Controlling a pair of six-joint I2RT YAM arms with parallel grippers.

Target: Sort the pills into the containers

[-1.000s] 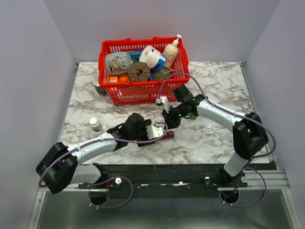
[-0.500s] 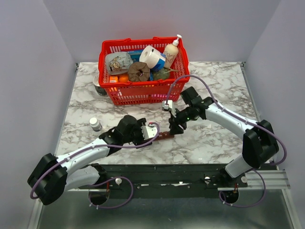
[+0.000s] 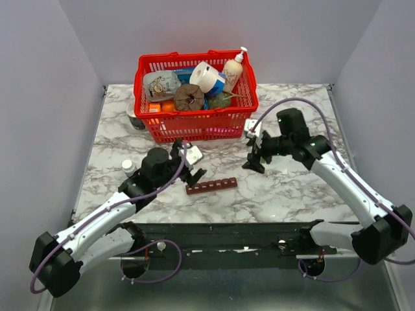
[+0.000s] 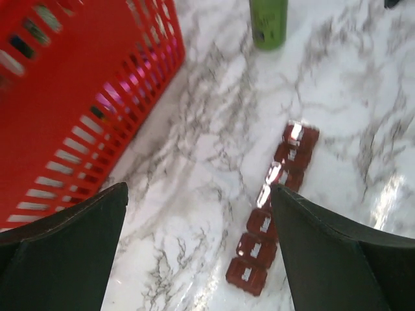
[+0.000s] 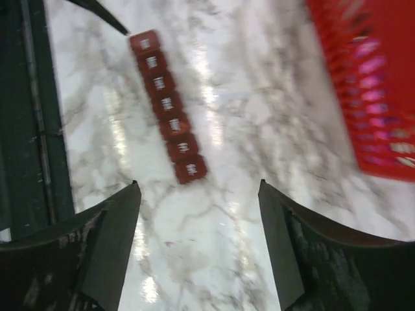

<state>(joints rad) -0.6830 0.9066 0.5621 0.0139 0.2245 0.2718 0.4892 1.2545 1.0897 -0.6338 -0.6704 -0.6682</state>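
The containers, a dark red pill organizer (image 3: 211, 186), lie flat on the marble table with the lids down, held by neither gripper. In the left wrist view the organizer (image 4: 275, 207) runs along the inside of the right finger. In the right wrist view the organizer (image 5: 167, 107) lies ahead of the fingertips. My left gripper (image 3: 188, 163) (image 4: 199, 194) is open and empty, just left of the strip. My right gripper (image 3: 254, 157) (image 5: 198, 188) is open and empty too, up and to the right of it. No pills show in any view.
A red mesh basket (image 3: 194, 123) full of groceries stands at the back, close to both grippers. A small green bottle (image 4: 268, 23) stands beyond the organizer. A small white bottle (image 3: 128, 166) sits at the left. The table's front edge lies just below the organizer.
Both grippers have opened and drawn back from the organizer, the left one upward, the right one rightward and up. The organizer now lies free on the table.
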